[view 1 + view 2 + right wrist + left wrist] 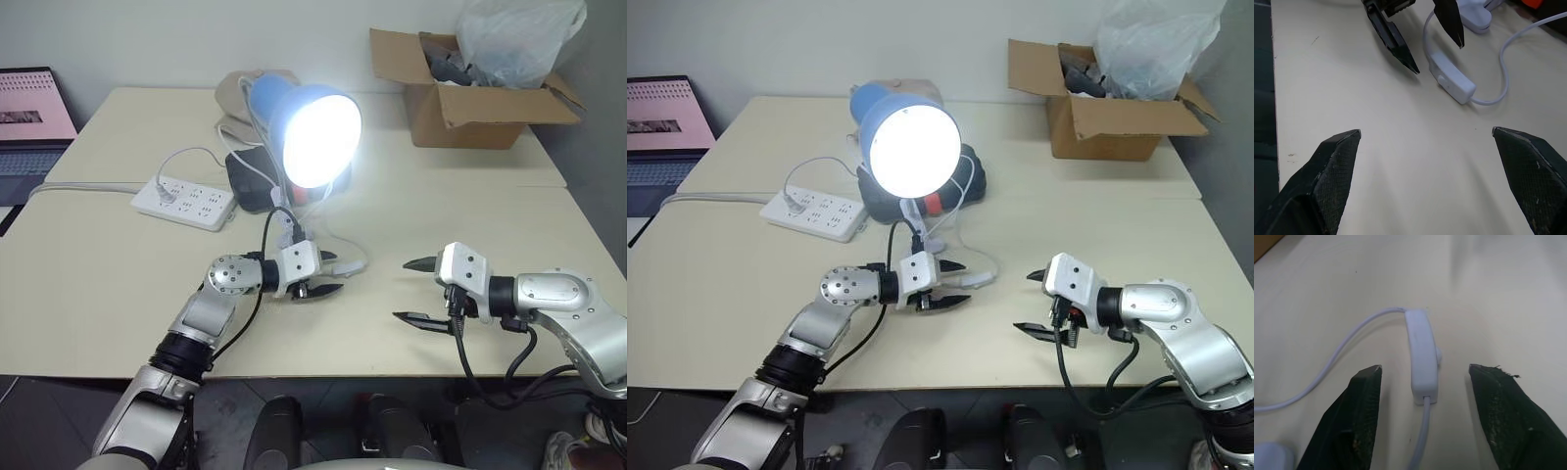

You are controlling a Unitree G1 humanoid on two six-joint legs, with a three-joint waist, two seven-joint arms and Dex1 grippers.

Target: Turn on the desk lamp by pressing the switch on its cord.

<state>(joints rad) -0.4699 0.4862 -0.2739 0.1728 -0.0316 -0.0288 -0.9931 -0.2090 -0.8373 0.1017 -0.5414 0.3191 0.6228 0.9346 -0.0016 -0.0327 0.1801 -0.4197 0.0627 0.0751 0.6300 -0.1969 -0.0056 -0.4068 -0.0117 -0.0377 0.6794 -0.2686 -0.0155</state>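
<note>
The desk lamp (277, 102) stands at the middle of the table, its blue shade turned toward me and its bulb (319, 139) glowing bright. The white oblong switch (1421, 355) lies flat on the table in front of the lamp, with the thin white cord (1352, 340) leaving both of its ends. My left gripper (336, 272) is open, one black finger on each side of the switch and a gap between each finger and it. My right gripper (400, 290) stands wide open over bare table to the right, pointing toward the switch (1452, 81), with nothing between its fingers.
A white power strip (186, 201) with a plug in it lies left of the lamp. A cardboard box (470, 108) holding a plastic bag (514, 39) sits at the back right. A laptop (29, 117) stands off the table's left. A black object (250, 178) lies under the lamp.
</note>
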